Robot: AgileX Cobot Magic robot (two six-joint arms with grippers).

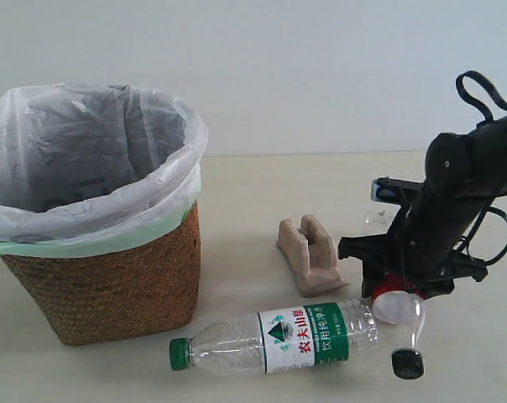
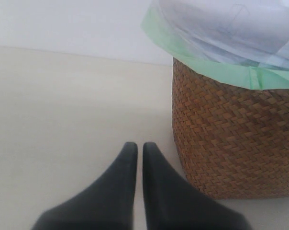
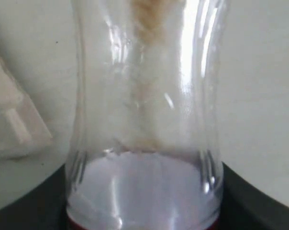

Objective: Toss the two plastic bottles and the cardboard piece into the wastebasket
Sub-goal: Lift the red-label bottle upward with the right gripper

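Okay, exterior: my right pincer (image 1: 396, 290) clamps the short clear plastic bottle with black cap and red label (image 1: 402, 312). A small tan moulded cardboard block (image 1: 310, 252) sits just beside that pincer; the long clear green-capped plastic bottle (image 1: 279, 340) lies near it; the brown wicker wastebasket with white bag liner (image 1: 111, 285) stands well apart. Left wrist: left pincer (image 2: 136, 148) drawn together, wastebasket (image 2: 230, 143) just beside it. Right wrist: dark fingers (image 3: 39, 211) flank the short bottle (image 3: 144, 96) on both sides.

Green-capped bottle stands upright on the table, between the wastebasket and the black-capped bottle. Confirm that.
Not upright: the green-capped bottle lies on its side on the table, between the wastebasket and the black-capped bottle. The exterior view shows it.
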